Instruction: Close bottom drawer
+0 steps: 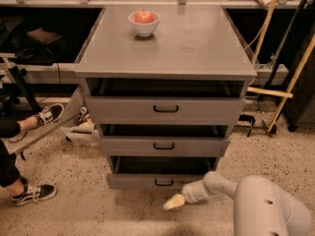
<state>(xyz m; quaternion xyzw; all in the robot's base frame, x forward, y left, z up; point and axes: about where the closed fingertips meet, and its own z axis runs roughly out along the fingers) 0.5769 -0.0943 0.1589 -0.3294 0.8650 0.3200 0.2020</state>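
The flat grey bottom drawer [133, 181] with its small black loop handle [164, 182], lowest in the grey metal cabinet [165, 48], stands pulled out, while the cream-tipped pincer [173, 201] hangs just below its front, open or closed I cannot tell.

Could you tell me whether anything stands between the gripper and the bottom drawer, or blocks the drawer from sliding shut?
Nothing visible does. The gripper hangs low in front of the bottom drawer, below and right of its handle, only bare floor between. No object shows in the tray, though it is shadowed.
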